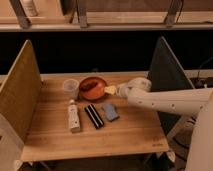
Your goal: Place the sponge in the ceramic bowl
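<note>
Camera view: a wooden tabletop [125, 134] stands between a tan side panel [20, 97] at 9 o'clock and a dark side panel [167, 67] at 3 o'clock. The white arm [165, 101] reaches in from the 3 o'clock side. Its tool [109, 90] is well above the tabletop near the 3 o'clock rim of the ceramic bowl [86, 94]; whether it touches the rim cannot be told. The tool stands wide and holds nothing.

The sponge [110, 112], a flat blue-grey pad, lies on the wood near the middle of the tabletop, at about 5 o'clock from the bowl and at 6 o'clock from the tool, apart from both. Just beside it at 9 o'clock lies a black block [94, 116] with a light stripe, set slightly askew. Farther toward 9 o'clock a pale bottle [74, 116] lies on the wood, its cap end pointing to 12 o'clock. A small translucent cup [71, 88] stands upright at 9 o'clock of the orange-brown bowl, close beside it. The bowl sits toward the 12 o'clock edge of the tabletop.
</note>
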